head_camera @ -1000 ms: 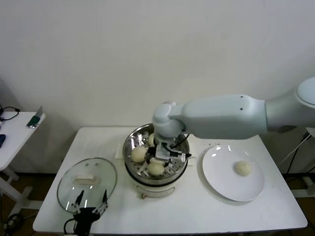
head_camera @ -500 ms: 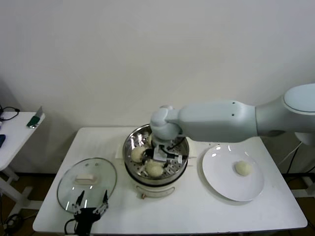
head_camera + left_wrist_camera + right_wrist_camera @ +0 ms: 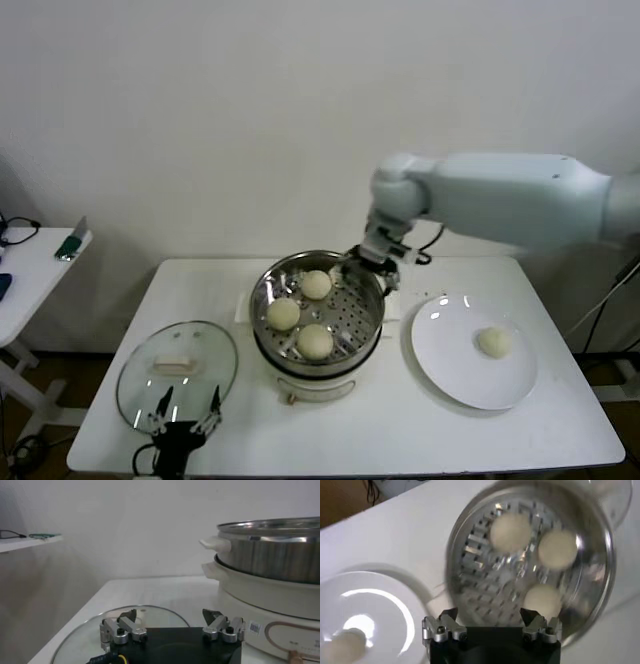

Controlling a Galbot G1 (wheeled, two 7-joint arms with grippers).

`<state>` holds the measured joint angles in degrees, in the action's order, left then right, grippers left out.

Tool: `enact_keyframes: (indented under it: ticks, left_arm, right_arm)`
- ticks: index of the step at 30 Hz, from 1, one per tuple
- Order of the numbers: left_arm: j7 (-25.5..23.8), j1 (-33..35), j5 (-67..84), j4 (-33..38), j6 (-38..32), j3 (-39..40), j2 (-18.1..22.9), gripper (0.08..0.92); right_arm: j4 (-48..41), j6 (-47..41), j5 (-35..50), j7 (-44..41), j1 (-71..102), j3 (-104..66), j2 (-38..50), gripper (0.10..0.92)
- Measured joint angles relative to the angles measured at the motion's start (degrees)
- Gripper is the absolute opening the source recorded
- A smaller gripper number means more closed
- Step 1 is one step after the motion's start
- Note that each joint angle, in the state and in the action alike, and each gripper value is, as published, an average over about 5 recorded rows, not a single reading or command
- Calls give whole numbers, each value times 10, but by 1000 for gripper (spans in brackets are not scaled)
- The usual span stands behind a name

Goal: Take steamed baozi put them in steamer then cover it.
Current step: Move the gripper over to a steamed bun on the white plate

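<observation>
Three steamed baozi (image 3: 300, 312) sit inside the steamer (image 3: 316, 355); a fourth lies on the white plate (image 3: 450, 375); the right gripper (image 3: 373, 262) hangs over the steamer's rim, jaws spread, empty; the left gripper (image 3: 183, 414), jaws spread, hovers at the cover (image 3: 176, 373) on the table (image 3: 380, 435).

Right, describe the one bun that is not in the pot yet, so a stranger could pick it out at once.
Start at the white table and find the shiny round stainless-steel steamer at its middle, with three buns on its perforated tray. To the robot's right of it lies a flat round white plate. The small, smooth, cream-white dough bun on that plate is the only one lying alone, outside the pot.
</observation>
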<state>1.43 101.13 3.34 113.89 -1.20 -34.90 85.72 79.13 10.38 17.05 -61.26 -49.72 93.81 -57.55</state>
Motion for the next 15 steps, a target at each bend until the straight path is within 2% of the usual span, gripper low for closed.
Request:
enact_keyframes:
  ticks: [7,15]
  left_arm:
    - [-1,-7,1,-3,2,1,0,823]
    - [-2,-8,2,-6,2,-3,1,823]
  right_arm:
    - [-46,-48,37,-4,1,34,102,823]
    - [-99,-84,6,1,107,-29,195,823]
